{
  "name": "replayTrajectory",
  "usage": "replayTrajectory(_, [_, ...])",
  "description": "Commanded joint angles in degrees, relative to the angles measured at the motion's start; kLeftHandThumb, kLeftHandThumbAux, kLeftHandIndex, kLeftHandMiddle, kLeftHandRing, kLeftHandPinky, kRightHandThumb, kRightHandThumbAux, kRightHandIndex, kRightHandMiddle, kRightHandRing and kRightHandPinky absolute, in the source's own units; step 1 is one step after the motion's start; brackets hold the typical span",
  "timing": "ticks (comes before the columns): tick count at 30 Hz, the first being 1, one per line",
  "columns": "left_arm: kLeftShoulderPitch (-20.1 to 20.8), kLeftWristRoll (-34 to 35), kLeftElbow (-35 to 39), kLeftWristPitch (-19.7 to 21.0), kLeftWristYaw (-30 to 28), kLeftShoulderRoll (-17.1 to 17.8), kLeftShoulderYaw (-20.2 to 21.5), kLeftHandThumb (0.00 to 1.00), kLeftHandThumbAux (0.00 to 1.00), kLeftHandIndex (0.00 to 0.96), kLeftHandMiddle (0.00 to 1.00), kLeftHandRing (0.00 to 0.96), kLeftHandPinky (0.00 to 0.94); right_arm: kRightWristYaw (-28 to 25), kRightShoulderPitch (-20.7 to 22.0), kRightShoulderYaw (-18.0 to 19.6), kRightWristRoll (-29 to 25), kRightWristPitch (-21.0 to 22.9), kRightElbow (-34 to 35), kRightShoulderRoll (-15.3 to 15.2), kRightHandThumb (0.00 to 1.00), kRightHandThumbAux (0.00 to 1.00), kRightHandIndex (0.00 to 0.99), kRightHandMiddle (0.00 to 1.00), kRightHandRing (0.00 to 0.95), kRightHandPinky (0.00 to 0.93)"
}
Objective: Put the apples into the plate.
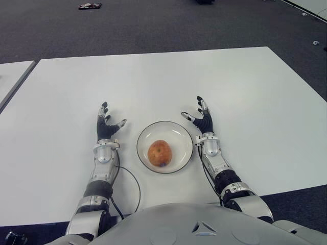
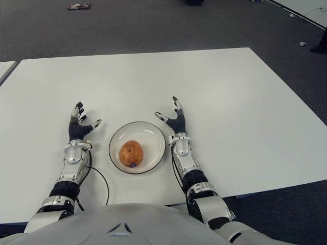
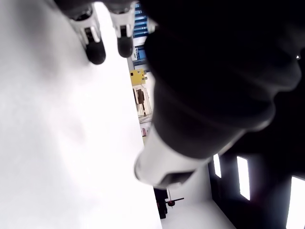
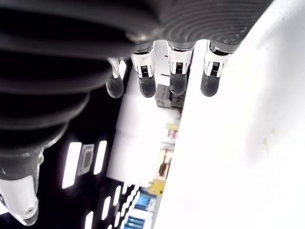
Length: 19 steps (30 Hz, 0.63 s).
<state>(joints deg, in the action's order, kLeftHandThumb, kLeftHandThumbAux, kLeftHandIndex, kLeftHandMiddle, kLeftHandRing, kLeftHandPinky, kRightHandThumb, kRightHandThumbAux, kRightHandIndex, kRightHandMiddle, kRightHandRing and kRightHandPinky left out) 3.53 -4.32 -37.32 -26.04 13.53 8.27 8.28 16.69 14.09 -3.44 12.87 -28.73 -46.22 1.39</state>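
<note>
A white bench [image 1: 245, 87] carries a white plate [image 1: 180, 133] with a dark rim, set near the bench's front edge, directly ahead of the robot's torso; one apple [image 1: 160, 152], orange-red with a yellowish patch, lies inside the plate, slightly toward its near side, with a small dark mark at its lower edge. Left robot hand [image 1: 106, 126]: shown just to the left of the plate, apart from it, palm turned inward, fingers [image 1: 103, 108] extended and spread, thumb angled toward the plate; released, holding nothing; it is raised clear of the bench. Right robot hand [image 1: 202, 119]: shown just beside the plate's upper right rim, fingers [image 4: 147, 85] straight and parted, thumb pointing toward the plate; likewise released and empty, as the right wrist view confirms with four fingertips hanging free beside the white surface. A thin dark cable [image 1: 134, 181] curves over the bench from the left forearm toward the torso. Beyond the bench lies dark grey carpet [image 1: 153, 25], with a small flat dark object [image 1: 90, 6] on it at the far left; a second white surface [image 1: 13, 76] adjoins the bench on the left.
</note>
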Motion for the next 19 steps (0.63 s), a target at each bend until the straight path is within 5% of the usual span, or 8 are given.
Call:
replayTrajectory(1, [-1.73, 0.29, -0.40, 1.69, -0.91, -0.11, -0.03, 0.121, 0.584, 0.000, 0.000, 0.000, 0.000, -3.73, 0.60, 1.14, -3.23, 4.07, -0.70, 0.16, 0.066, 0.643, 0.000, 0.000, 0.000, 0.014])
replayTrajectory(19, [-1.90, 0.31, -0.05, 1.80, -0.85, -0.17, -0.03, 0.123, 0.592, 0.000, 0.000, 0.000, 0.000, -8.61, 2.15, 4.01, -7.75, 10.40, -0.53, 0.26, 0.090, 0.705, 0.000, 0.000, 0.000, 0.054])
